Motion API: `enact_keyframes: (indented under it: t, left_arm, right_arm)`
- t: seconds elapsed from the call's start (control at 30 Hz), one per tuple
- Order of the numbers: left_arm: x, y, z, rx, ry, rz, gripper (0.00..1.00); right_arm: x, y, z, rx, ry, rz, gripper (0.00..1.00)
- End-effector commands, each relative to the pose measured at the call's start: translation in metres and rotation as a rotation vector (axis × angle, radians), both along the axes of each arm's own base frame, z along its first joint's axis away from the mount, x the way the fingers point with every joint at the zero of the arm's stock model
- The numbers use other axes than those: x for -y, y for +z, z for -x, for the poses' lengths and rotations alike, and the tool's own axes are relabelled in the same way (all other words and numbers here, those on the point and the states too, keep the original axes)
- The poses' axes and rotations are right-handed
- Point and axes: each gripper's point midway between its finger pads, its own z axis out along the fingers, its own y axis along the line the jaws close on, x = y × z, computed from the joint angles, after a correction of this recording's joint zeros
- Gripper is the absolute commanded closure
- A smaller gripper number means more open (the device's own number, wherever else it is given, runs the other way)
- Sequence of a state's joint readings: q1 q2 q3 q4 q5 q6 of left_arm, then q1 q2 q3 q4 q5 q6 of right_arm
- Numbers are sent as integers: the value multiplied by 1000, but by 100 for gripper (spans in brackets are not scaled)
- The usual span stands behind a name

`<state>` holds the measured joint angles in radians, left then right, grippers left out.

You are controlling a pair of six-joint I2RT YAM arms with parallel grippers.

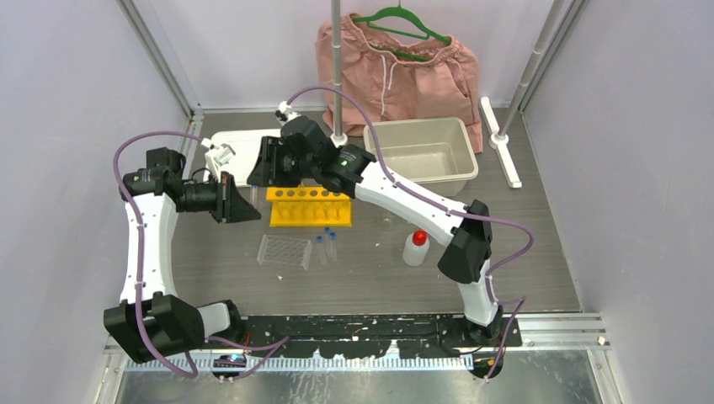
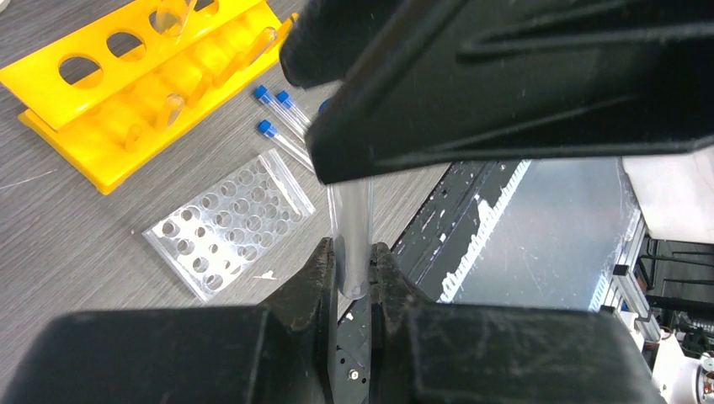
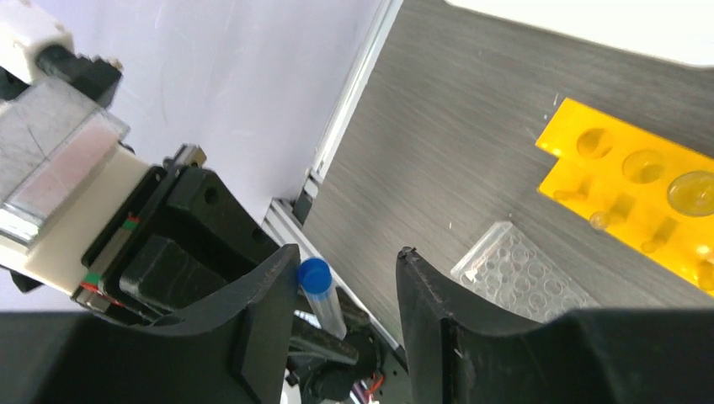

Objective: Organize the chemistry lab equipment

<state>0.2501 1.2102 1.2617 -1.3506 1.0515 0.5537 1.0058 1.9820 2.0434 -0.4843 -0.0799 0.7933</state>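
My left gripper (image 2: 354, 268) is shut on the lower end of a small clear tube (image 2: 352, 227), held above the table left of the yellow rack (image 1: 307, 206). The tube's blue cap (image 3: 315, 275) stands between the open jaws of my right gripper (image 3: 347, 257), touching the left finger (image 3: 274, 282). In the top view the right gripper (image 1: 257, 172) sits just above the left gripper (image 1: 244, 204). Three more blue-capped tubes (image 1: 327, 244) lie in front of the rack, beside the clear plastic tray (image 1: 284, 251). The white squeeze bottle (image 1: 415, 248) stands to the right.
A beige bin (image 1: 455, 172) and a white tray (image 1: 240, 139) sit at the back. A small clear beaker (image 1: 387, 220) stands near the bottle. Pink shorts (image 1: 396, 71) hang on a green hanger behind a metal pole (image 1: 337, 76). Frame rails line the table edges.
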Motion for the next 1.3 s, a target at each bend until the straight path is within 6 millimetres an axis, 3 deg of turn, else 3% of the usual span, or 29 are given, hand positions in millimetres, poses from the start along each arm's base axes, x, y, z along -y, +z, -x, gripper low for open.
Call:
enact_keyframes:
  t: [0.0,0.4,0.6,0.63,0.67,0.7,0.77,0.83,0.97,1.07,1.27]
  left_arm:
    - [0,3,-3,48,-10,-5,100]
    - [3,3,1,50,-36,8,100]
    - [1,1,0,43,-37,-3,100]
    - [0,0,-1,40,-33,-8,95]
    - [-1,-1,-3,31,-24,-13,79]
    - [-3,-3,-5,13,-8,-17,50]
    - [-6,-5,-10,-6,12,-32,19]
    - [-10,-8,-15,-32,34,-48,3]
    - [-25,-18,-32,-87,121,-110,0]
    - [-38,-24,-44,-136,189,-131,0]
    - [-59,-35,-54,-196,267,-138,2]
  right_arm:
    - [-4,18,20,5,113,-23,50]
    - [-13,23,16,22,138,-36,67]
    - [-10,23,14,51,150,-3,89]
    - [-9,23,14,58,150,1,93]
    - [-7,23,13,65,146,8,96]
    - [-4,22,12,77,137,20,98]
    - [6,22,9,112,115,49,99]
    - [19,20,3,156,74,90,99]
    - [39,9,-5,242,2,153,99]
    - [43,-6,-3,315,-19,186,99]
    - [23,-39,20,514,16,181,99]
